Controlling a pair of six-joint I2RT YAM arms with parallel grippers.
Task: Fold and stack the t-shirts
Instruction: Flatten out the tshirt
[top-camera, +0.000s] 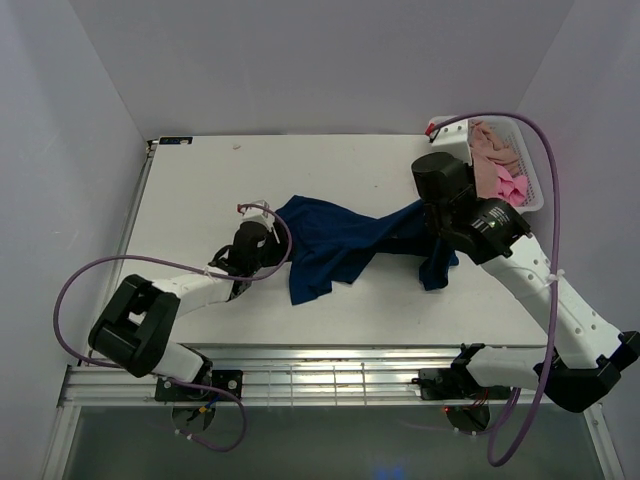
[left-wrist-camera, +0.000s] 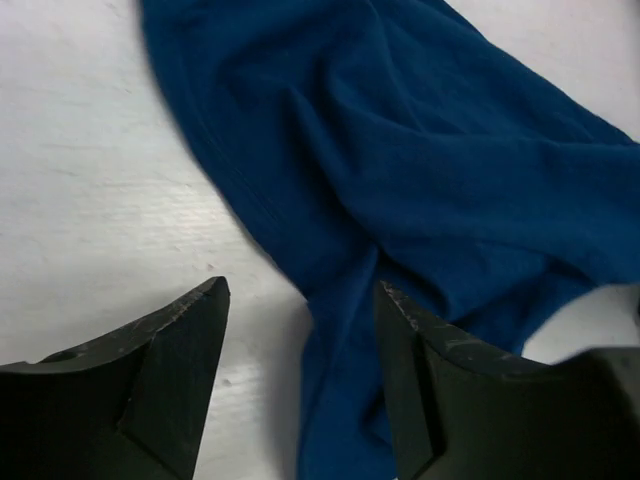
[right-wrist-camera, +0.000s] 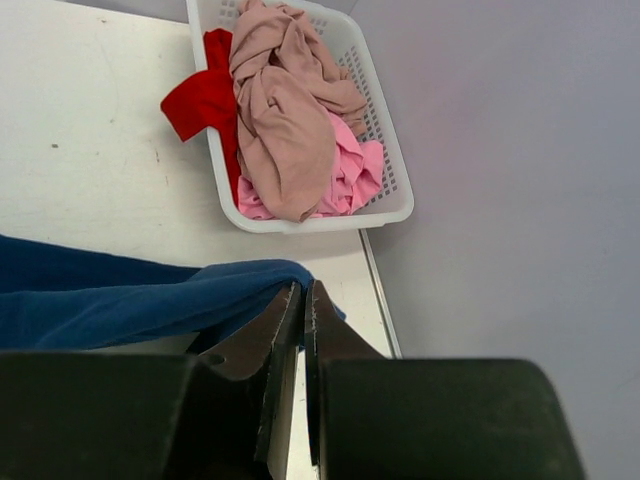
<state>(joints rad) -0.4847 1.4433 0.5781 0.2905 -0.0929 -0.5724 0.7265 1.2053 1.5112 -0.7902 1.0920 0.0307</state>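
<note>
Hovering low over the bench (top-camera: 200, 180), left of centre, the left gripper (left-wrist-camera: 300, 300) is holding its fingers spread and gripping nothing. One finger (left-wrist-camera: 150, 380) is sitting over bare bench and the other (left-wrist-camera: 430, 390) over the edge of the navy tee (top-camera: 330, 245). Whether either is touching the surface cannot be told.

The navy tee is lying crumpled across mid-bench, running from the left gripper toward the right side. Its left part is lying flat, with one flap trailing toward the near edge. Its right part is rising off the bench up to the right gripper (right-wrist-camera: 305, 300).

The right gripper is pinching a fold of the navy tee, its fingers pressed together on the cloth with only a thin slit between them. In the top view, a short tail of cloth is hanging below the grip on the near side.

The basket (right-wrist-camera: 385, 150) is sitting at the far right corner, along the right edge. The beige tee (right-wrist-camera: 285, 120) is lying bunched on top and filling most of it. The pink tee (right-wrist-camera: 355, 170) is showing beneath the beige one at the basket's near end. The red tee (right-wrist-camera: 200, 95) is spilling over the basket's left rim toward the bench.
</note>
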